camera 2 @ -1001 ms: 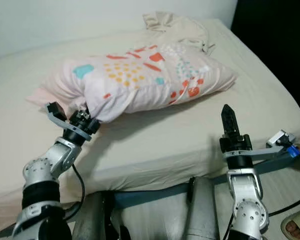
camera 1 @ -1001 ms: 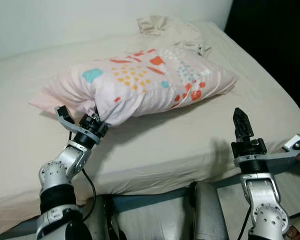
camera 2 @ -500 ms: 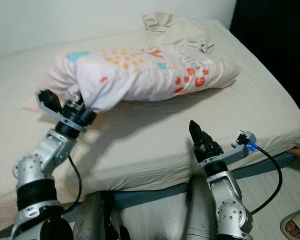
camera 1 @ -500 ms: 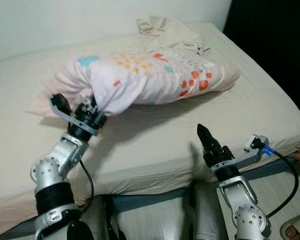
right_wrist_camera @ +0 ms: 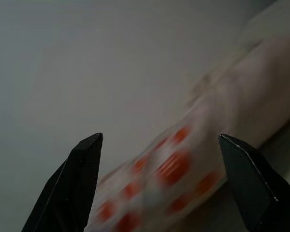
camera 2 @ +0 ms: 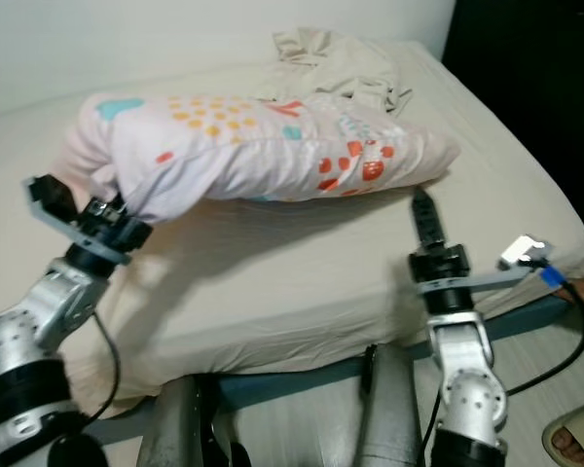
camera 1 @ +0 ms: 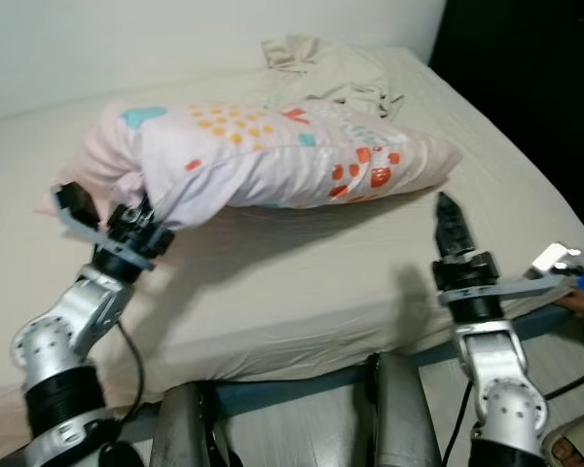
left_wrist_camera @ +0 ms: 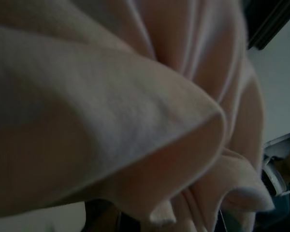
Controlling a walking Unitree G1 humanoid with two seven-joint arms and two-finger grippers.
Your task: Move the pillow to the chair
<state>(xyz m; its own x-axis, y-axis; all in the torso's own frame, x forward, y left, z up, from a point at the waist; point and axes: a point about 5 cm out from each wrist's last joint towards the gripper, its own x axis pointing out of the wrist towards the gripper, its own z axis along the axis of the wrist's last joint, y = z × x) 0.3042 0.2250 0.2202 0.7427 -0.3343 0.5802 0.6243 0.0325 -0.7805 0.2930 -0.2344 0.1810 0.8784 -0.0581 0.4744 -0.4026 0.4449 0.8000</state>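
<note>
Pillow (camera 1: 273,156) is lying across the bed (camera 1: 302,282), its near-left corner bunched and lifted by the left gripper (camera 1: 136,229), whose fingers are clamping the fabric. Right gripper (camera 1: 452,226) is hovering just beside the pillow's right end, not touching, fingers spread apart in the right wrist view. A crumpled sheet (camera 1: 321,68) is sitting behind the pillow. Judgement: early stage, one corner secured; second grasp, lift and carry to the chair are outstanding.
</note>
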